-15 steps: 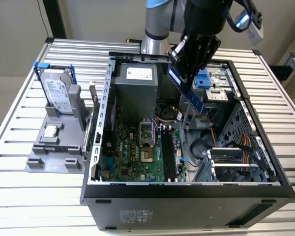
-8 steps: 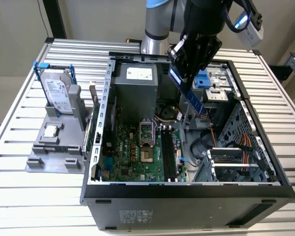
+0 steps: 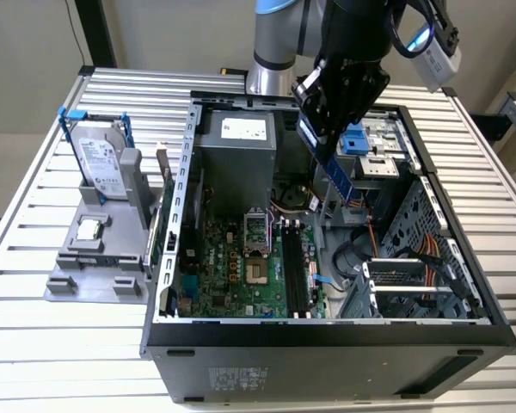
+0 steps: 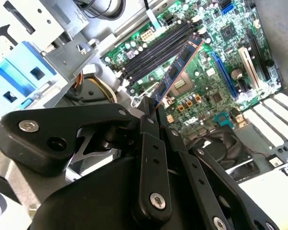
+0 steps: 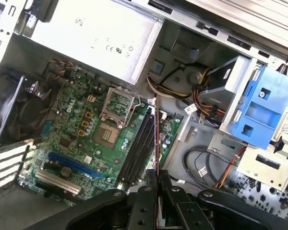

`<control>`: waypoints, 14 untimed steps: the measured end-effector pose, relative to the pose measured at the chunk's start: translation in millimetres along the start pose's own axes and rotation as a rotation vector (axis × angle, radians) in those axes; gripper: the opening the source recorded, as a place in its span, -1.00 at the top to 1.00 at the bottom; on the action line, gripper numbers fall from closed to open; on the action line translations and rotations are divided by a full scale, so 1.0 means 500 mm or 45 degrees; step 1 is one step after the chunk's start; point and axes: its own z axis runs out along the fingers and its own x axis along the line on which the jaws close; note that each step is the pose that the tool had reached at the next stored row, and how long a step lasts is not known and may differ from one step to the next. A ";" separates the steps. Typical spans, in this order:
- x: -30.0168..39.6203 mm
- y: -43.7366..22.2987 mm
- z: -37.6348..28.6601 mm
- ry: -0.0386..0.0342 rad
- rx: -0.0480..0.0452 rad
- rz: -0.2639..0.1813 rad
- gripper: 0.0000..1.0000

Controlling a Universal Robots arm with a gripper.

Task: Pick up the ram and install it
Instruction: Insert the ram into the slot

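Observation:
My gripper [image 3: 316,131] hangs over the open computer case [image 3: 327,331], shut on the upper end of the ram [image 3: 335,170]. The ram is a thin blue-green stick that slants down toward the motherboard [image 3: 232,267] without touching it. In the second wrist view the ram [image 4: 178,67] juts out from the black fingers [image 4: 149,124] above the dark memory slots [image 4: 156,50]. The first wrist view has the ram [image 5: 156,139] edge-on, lined up beside the memory slots [image 5: 139,148], with the gripper [image 5: 157,178] closed on it. In the exterior view the memory slots [image 3: 294,271] lie below and toward the near side.
A grey stand [image 3: 95,258] at the exterior view's left holds a silver hard drive [image 3: 99,163] and a small square processor chip [image 3: 89,229]. Inside the case are the power supply [image 3: 236,163], the CPU socket [image 3: 256,249], a blue drive caddy [image 5: 259,108], cables [image 5: 206,165] and a fan [image 5: 14,108].

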 end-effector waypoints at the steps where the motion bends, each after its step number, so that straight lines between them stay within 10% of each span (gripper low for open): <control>1: 0.000 0.000 0.000 -0.0001 0.000 0.010 1.00; 14: 0.000 0.000 0.000 -0.0020 0.000 0.139 1.00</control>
